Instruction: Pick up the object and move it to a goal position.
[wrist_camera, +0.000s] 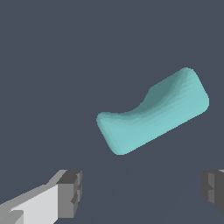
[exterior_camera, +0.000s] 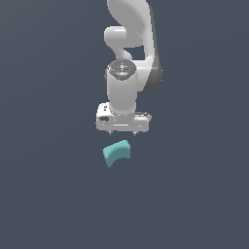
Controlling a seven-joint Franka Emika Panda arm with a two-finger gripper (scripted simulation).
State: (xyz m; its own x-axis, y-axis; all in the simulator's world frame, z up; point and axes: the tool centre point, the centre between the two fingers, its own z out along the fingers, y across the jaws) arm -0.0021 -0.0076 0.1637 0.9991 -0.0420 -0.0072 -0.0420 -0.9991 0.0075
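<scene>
The object (exterior_camera: 116, 152) is a small teal curved block lying on the dark grey floor, just in front of the white arm in the exterior view. The wrist view shows the object (wrist_camera: 153, 111) close up, tilted, its concave side facing away from the fingers. My gripper (exterior_camera: 122, 133) hangs above and slightly behind the block, apart from it. The gripper (wrist_camera: 142, 190) is open, its grey fingertips (wrist_camera: 70, 192) spread wide with nothing between them.
A plain dark grey floor (exterior_camera: 48, 194) runs all around. The arm's white links (exterior_camera: 129, 44) rise behind the gripper.
</scene>
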